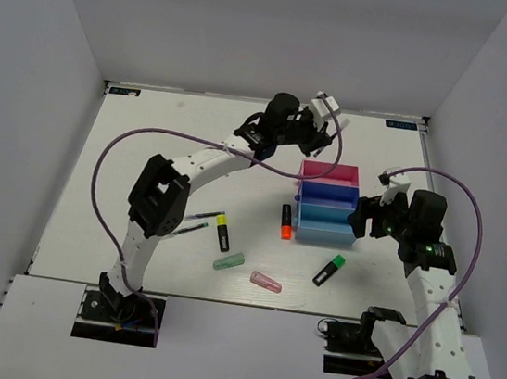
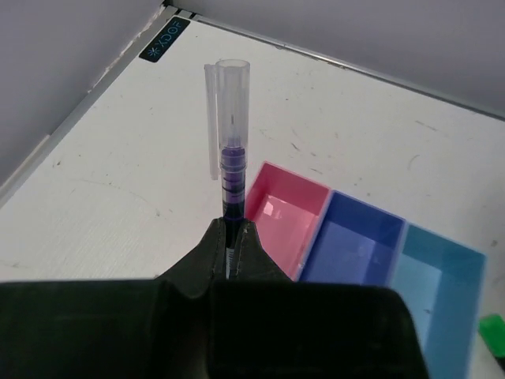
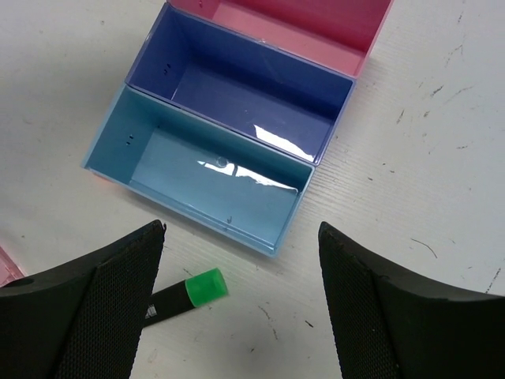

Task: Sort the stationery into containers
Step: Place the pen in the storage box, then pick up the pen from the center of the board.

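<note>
My right gripper (image 3: 241, 229) hangs wide open and empty at the right edge of the bins, with the green highlighter (image 3: 185, 296) off to the front-left. Farther off, my left gripper (image 2: 234, 233) pinches a dark blue pen (image 2: 231, 170) near the pink bin (image 2: 276, 217), probably for dropping.

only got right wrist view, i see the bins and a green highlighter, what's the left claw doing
Observer: The left claw is shut on a dark blue pen with a clear cap, near the pink bin.
Operator: anything on the other side of the bins
Observer: An orange highlighter lies beside the light blue bin.
Operator: any other highlighters
Observer: A yellow highlighter lies left of the orange one.
</note>
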Action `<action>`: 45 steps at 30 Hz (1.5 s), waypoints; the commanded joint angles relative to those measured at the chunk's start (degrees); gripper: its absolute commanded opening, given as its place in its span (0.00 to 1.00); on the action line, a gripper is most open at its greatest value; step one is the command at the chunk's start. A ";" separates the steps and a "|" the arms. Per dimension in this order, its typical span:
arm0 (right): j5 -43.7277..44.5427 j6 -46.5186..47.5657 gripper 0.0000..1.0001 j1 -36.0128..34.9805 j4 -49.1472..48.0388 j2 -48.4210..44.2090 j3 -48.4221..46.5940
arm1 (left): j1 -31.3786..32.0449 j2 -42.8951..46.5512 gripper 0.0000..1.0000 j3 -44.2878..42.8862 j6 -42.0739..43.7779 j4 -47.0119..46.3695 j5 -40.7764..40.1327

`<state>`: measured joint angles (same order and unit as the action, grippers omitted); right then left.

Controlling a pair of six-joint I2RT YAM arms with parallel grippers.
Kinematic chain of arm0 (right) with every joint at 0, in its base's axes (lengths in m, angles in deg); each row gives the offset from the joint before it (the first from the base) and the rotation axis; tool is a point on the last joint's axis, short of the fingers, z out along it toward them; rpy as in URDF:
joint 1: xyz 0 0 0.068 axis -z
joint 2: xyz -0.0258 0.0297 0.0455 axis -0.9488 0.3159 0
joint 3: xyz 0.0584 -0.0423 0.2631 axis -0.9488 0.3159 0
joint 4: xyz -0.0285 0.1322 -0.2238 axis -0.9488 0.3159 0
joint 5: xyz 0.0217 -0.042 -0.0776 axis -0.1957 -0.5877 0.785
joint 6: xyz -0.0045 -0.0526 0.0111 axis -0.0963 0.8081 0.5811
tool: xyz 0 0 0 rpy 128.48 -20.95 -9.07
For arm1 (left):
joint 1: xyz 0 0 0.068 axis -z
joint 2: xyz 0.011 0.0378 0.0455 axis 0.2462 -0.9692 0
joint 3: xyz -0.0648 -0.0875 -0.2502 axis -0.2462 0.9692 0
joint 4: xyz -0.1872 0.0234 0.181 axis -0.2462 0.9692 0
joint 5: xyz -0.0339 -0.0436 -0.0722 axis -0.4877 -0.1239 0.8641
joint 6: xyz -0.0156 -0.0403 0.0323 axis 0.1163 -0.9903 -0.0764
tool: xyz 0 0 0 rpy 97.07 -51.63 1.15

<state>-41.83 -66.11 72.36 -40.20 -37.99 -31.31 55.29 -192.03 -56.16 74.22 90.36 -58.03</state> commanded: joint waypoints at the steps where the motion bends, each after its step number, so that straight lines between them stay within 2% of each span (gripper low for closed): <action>1: 0.27 1.38 0.81 0.37 -2.58 -0.11 0.43 | 0.36 -4.57 0.00 -2.15 2.66 -7.78 1.64; 3: 0.01 1.72 0.81 0.28 -2.58 -0.20 0.35 | 1.06 -6.33 0.00 -2.76 3.18 -12.45 -0.73; 7: 0.88 2.34 0.81 0.19 -2.67 -0.03 0.35 | 1.59 -10.99 0.00 -7.33 3.45 -12.90 -2.77; 14: 2.29 2.78 0.82 0.19 -2.58 0.15 0.26 | 1.59 -13.37 0.00 -7.16 2.13 -12.47 -3.03; 15: 2.38 2.78 0.82 0.28 -2.67 0.24 0.43 | 1.85 -12.76 0.05 -6.03 1.96 -12.81 -3.38; 17: 2.20 2.69 0.84 0.19 -2.58 0.24 0.26 | 1.68 -12.32 0.24 -4.53 1.52 -13.17 -3.64; 20: 2.12 2.52 0.85 0.28 -2.32 0.24 0.17 | 1.77 -11.44 0.41 -3.56 0.82 -13.08 -3.82; 21: 2.20 2.52 0.85 0.28 -2.66 0.33 0.17 | 1.68 -11.35 0.50 -4.08 0.90 -12.39 -3.82; 23: 2.47 2.52 0.85 0.19 -2.67 0.33 0.17 | 1.68 -11.44 0.53 -4.87 0.64 -11.33 -3.91; 25: 2.91 2.35 0.85 0.37 -2.84 0.15 0.26 | 1.77 -10.74 0.60 -5.31 0.46 -10.53 -3.65; 27: 3.08 2.52 0.85 0.37 -2.76 0.15 0.52 | 1.77 -10.12 0.60 -3.57 0.37 -10.88 -3.82; 29: 3.08 2.52 0.85 0.37 -3.02 -0.02 0.70 | 1.94 -6.88 0.52 -1.81 -0.33 -12.72 -4.34; 30: 2.73 2.52 0.81 0.45 -3.11 -0.11 0.87 | 1.94 -4.08 0.47 2.38 -1.46 -13.17 -4.61; 31: 2.21 2.61 0.77 0.37 -3.19 -0.03 1.05 | 1.94 -0.49 0.34 4.25 -1.56 -13.60 -4.87; 32: 1.68 2.78 0.68 0.45 -3.02 -0.02 1.14 | 1.86 1.29 0.27 6.18 -2.00 -14.22 -5.22; 33: 0.63 3.13 0.33 0.37 -2.93 -0.20 1.22 | 1.94 6.18 0.19 12.73 -3.48 -13.70 -7.84; 34: -0.33 3.31 0.14 0.45 -3.02 -0.20 1.75 | 1.94 11.19 0.13 15.14 -4.63 -11.87 -9.26; 35: -1.48 3.48 0.00 0.37 -3.11 -0.29 1.93 | 2.03 16.54 0.00 18.99 -5.59 -7.59 -12.49; 36: -2.10 3.75 0.00 0.37 -2.93 -0.20 2.10 | 1.94 18.95 0.00 21.55 -8.47 -4.59 -18.79; 37: -4.19 4.10 0.00 0.28 -2.84 -0.29 2.19 | 1.94 24.71 0.00 22.02 -12.68 4.84 -22.42; 38: -4.65 4.71 0.01 0.19 -2.15 0.23 2.28 | 1.42 26.16 0.00 21.93 -17.86 16.16 -30.46; 39: -5.00 4.98 0.20 -0.07 -1.97 0.50 2.11 | 0.89 27.31 0.02 22.54 -24.35 25.93 -38.81; 40: -6.40 4.89 0.27 -0.07 -1.62 0.94 1.76 | -0.85 30.63 0.15 23.24 -32.16 30.99 -44.11; 41: -6.76 4.89 0.32 -0.16 -1.00 1.64 1.40 | -3.65 31.71 0.40 25.43 -36.67 42.70 -45.73; 42: -7.02 4.89 0.36 -0.33 -0.91 1.82 1.23 | -4.90 32.85 0.44 29.80 -41.07 44.90 -47.14; 43: -7.37 4.72 0.41 -0.42 -0.91 2.34 0.96 | -8.48 35.12 0.46 32.37 -50.07 46.06 -45.15; 44: -7.55 4.63 0.43 -0.51 -0.65 2.61 0.87 | -10.17 36.97 0.46 36.83 -52.95 46.50 -43.56; 45: -7.55 4.28 0.44 -0.51 -0.65 2.79 0.70 | -15.15 38.38 0.51 41.40 -55.67 47.12 -39.89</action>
<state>-46.68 -62.11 72.18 -41.29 -35.74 -29.05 48.34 -153.23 -25.54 38.09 118.09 -94.13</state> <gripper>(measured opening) 0.431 0.480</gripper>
